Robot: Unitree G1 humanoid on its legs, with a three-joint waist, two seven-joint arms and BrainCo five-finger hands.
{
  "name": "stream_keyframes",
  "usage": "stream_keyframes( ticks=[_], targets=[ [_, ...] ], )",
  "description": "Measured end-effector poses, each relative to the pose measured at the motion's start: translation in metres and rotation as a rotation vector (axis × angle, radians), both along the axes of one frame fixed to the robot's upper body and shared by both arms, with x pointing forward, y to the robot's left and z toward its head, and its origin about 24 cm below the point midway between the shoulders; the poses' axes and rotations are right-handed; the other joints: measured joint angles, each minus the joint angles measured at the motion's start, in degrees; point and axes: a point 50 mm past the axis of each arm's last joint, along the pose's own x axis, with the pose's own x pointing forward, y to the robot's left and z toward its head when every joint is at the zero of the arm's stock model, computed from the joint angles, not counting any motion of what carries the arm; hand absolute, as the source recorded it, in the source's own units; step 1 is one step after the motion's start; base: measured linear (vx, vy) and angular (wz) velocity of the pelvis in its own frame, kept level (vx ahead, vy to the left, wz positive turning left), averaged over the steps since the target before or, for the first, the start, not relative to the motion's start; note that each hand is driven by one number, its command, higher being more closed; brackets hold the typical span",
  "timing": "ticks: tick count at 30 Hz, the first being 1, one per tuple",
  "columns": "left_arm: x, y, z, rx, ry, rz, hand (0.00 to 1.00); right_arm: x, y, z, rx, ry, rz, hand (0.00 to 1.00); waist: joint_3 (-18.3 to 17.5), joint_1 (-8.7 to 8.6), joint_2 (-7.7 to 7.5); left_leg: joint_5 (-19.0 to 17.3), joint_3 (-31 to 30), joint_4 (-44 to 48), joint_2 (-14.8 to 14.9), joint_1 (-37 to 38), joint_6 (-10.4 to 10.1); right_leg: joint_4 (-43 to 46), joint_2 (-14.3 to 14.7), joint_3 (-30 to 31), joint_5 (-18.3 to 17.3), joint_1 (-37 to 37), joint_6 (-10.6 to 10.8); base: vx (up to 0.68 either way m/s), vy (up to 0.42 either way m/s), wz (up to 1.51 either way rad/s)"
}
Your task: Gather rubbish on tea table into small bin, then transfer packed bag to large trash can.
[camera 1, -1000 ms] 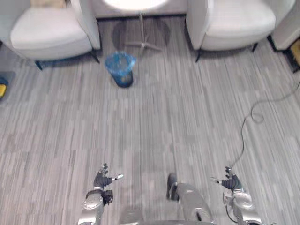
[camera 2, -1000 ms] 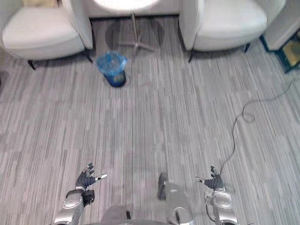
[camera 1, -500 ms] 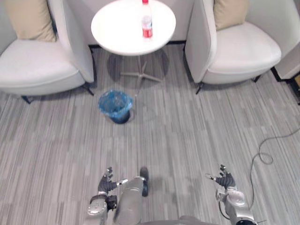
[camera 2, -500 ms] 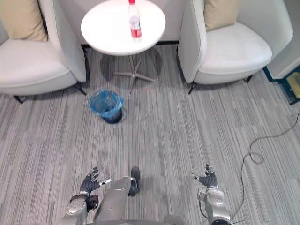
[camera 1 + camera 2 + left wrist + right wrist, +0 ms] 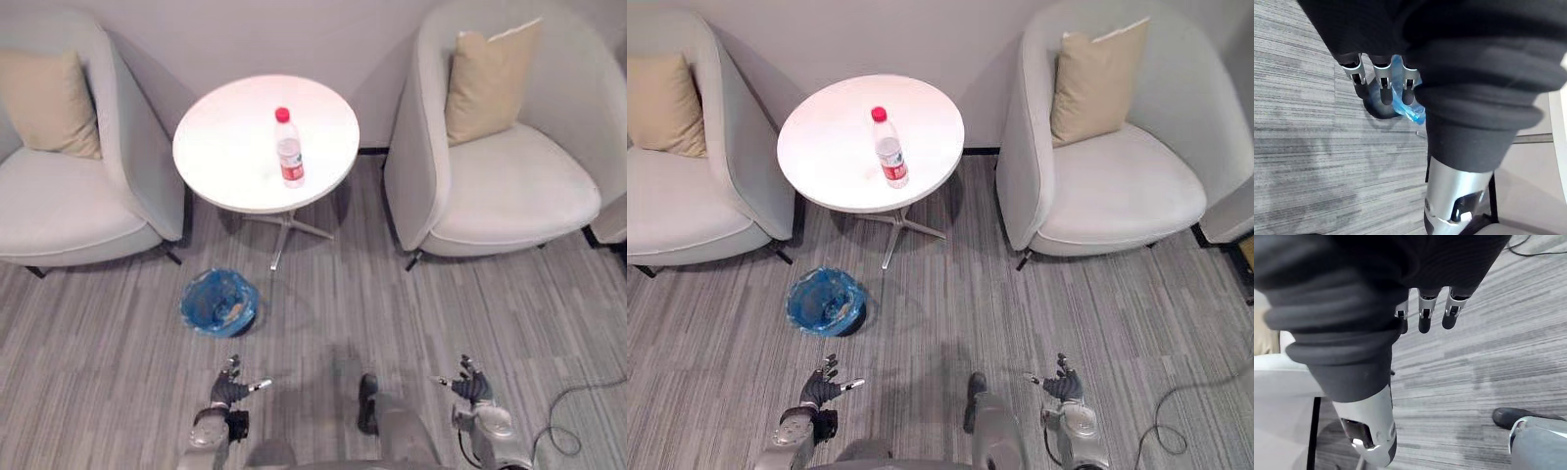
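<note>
- Grey floor (image 5: 323, 284); I see a white table (image 5: 225, 171) at 12 o'clock, between two armchairs (image 5: 509, 191).
- A bottle (image 5: 288, 149) stands upright near its middle.
- The blue-lined bin (image 5: 192, 315) sits on the floor at 11 o'clock.
- My left hand (image 5: 230, 384) and right hand (image 5: 468, 384) are relaxed and empty.

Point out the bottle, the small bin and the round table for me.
bottle (image 5: 289, 155), left eye view, its body.
small bin (image 5: 193, 297), left eye view, blue liner at rim.
round table (image 5: 227, 147), left eye view, bare top.

Bin liner (image 5: 217, 302) by left hand (image 5: 230, 385): thin blue plastic, crinkly, glossy. Bottle (image 5: 289, 152): clear plastic. Table (image 5: 230, 147) top: smooth, white, semi-gloss. Cushion (image 5: 485, 78): matt beige cloth.
</note>
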Motion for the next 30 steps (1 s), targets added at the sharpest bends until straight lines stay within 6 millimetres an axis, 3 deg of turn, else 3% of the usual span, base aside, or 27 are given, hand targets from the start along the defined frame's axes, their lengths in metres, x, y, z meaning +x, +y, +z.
stream_keyframes(
  ticks=[1,3,4,6,8,9,11,12,13,14,15,18,19,20,21,23,24,26,30],
  targets=[
    [0.001,-0.004,0.000,-0.010,-0.004,-0.003,0.00,0.004,-0.001,0.004,-0.005,-0.027,-0.003,0.00,0.0,0.55,-0.02,0.0,1.8,-6.9,-1.0,-1.4,0.0,-1.9,0.0,-0.5,0.0,1.8,0.1,0.30,-0.042,0.19],
    [0.002,-0.006,0.000,-0.014,-0.005,-0.004,0.00,0.009,-0.002,0.007,-0.011,-0.042,0.000,0.00,-0.4,0.65,1.76,3.2,3.0,-21.6,-3.7,-2.3,-0.7,-3.5,0.1,-1.1,-0.5,3.8,1.4,0.32,0.041,0.13],
    [-0.001,-0.004,-0.001,-0.010,0.005,-0.003,0.00,0.009,-0.004,0.006,-0.015,-0.036,-0.001,0.00,-0.3,0.91,2.51,11.1,3.3,-28.2,-5.1,-2.3,2.5,-3.4,0.4,-0.6,-1.5,4.7,2.9,0.29,0.084,0.02],
    [0.000,0.001,0.000,0.006,0.001,-0.002,0.00,0.008,0.000,0.003,-0.004,-0.019,0.001,0.00,-1.0,2.14,0.44,12.3,4.9,-33.4,-8.1,0.9,2.9,-5.3,-1.4,0.5,-1.8,5.8,4.0,0.31,0.063,0.16],
    [-0.001,0.004,0.000,0.013,0.006,-0.001,0.00,0.010,-0.002,0.002,-0.022,-0.004,-0.001,0.00,-1.0,2.17,-0.29,11.5,4.9,-31.9,-9.6,0.5,4.9,-6.1,-3.0,0.4,-1.9,6.6,4.9,0.30,0.067,0.23],
    [-0.003,0.003,-0.001,0.012,0.011,-0.001,0.00,0.012,-0.002,0.003,-0.031,-0.006,0.009,0.00,-1.1,2.14,-0.26,10.6,5.0,-31.2,-9.9,0.7,5.0,-5.3,-3.3,0.5,-2.0,6.8,5.4,0.27,0.107,0.03],
    [-0.011,0.004,-0.004,0.015,0.033,0.000,0.00,0.017,0.000,0.005,-0.046,-0.012,0.033,0.00,-0.9,2.04,-0.06,5.5,5.4,-29.4,-10.0,2.8,5.2,8.9,-5.2,2.8,-4.7,3.0,9.8,0.20,0.112,0.02],
    [-0.012,0.006,-0.005,0.022,0.037,-0.004,0.00,0.018,0.001,0.005,-0.057,-0.009,0.049,0.00,-0.5,1.85,-0.89,4.3,4.1,-29.6,-10.9,5.4,5.5,22.2,-7.6,4.3,-3.8,-1.1,11.6,0.17,0.056,0.24],
    [-0.012,0.008,-0.004,0.029,0.038,-0.007,0.00,0.016,0.002,0.004,-0.064,0.001,0.060,0.00,-0.4,1.58,-1.31,3.7,3.3,-29.7,-11.6,6.5,5.7,28.6,-8.9,5.2,-2.4,-3.8,13.7,0.19,-0.002,0.64],
    [-0.012,0.014,-0.003,0.054,0.041,-0.020,0.00,0.011,0.005,0.001,-0.067,0.020,0.084,0.00,-0.5,0.30,-1.63,3.0,1.8,-29.6,-12.2,7.7,6.1,35.1,-10.1,6.6,-3.1,-6.6,12.7,0.25,-0.031,0.87],
    [-0.009,0.016,-0.002,0.063,0.033,-0.017,0.00,0.014,0.009,0.003,-0.071,0.006,0.105,0.00,-0.7,0.12,-2.11,2.9,0.1,-30.0,-12.3,8.6,6.2,34.2,-9.8,6.6,-6.1,-9.0,10.8,0.26,-0.049,0.82],
    [-0.004,0.020,0.002,0.080,0.013,-0.003,0.00,0.026,0.013,0.015,-0.081,-0.065,0.129,0.00,-0.8,-0.31,-2.18,3.6,-2.6,-30.9,-12.3,8.9,5.1,25.1,-7.1,8.2,-7.0,-11.4,9.4,0.17,-0.068,0.60],
    [-0.003,0.020,0.002,0.082,0.011,-0.004,0.00,0.032,0.014,0.023,-0.087,-0.110,0.135,0.00,-0.7,-1.27,-2.10,3.8,-4.8,-31.5,-12.3,9.0,4.6,17.7,-5.0,11.5,-6.6,-11.7,9.1,0.21,-0.154,0.92],
    [-0.002,0.021,0.003,0.085,0.007,-0.006,0.00,0.035,0.013,0.029,-0.094,-0.140,0.136,0.00,-1.2,-1.34,-3.02,4.1,-6.6,-31.9,-13.0,9.0,3.6,8.9,-3.5,14.7,-3.8,-11.1,8.4,0.22,-0.171,0.99],
    [-0.002,0.023,0.003,0.091,0.007,-0.007,0.00,0.036,0.012,0.032,-0.100,-0.157,0.135,0.00,-1.4,-1.22,-3.44,3.9,-7.4,-31.8,-13.5,8.9,3.0,6.4,-3.3,15.4,1.9,-10.4,7.2,0.25,-0.200,0.83],
    [-0.007,0.008,-0.002,0.046,0.019,-0.004,0.00,0.047,0.007,0.050,-0.150,-0.241,0.151,0.00,-1.6,-0.73,0.05,4.6,-8.7,-33.9,-11.4,9.2,1.2,3.3,-1.4,13.4,4.7,-8.8,4.8,0.28,-0.220,0.42],
    [-0.010,0.007,-0.004,0.042,0.027,-0.001,0.00,0.052,0.009,0.056,-0.162,-0.270,0.165,0.00,-1.5,-0.79,0.58,4.8,-8.8,-34.8,-10.8,9.5,0.9,2.4,-1.0,13.0,4.9,-8.3,4.6,0.23,-0.172,0.13],
    [-0.015,0.008,-0.005,0.042,0.039,0.004,0.00,0.062,0.015,0.072,-0.195,-0.350,0.204,0.00,-1.7,-0.81,1.02,5.8,-9.0,-38.2,-9.6,11.4,-0.6,0.1,0.4,11.8,5.2,-6.5,4.1,0.14,-0.124,0.13],
    [-0.020,0.008,-0.008,0.041,0.051,0.004,0.00,0.072,0.018,0.089,-0.259,-0.429,0.238,0.00,-2.1,-0.61,0.77,6.2,-10.2,-39.8,-8.9,12.0,-1.0,-3.6,1.2,10.1,5.8,-3.9,3.3,0.08,-0.055,0.17]
  ],
)
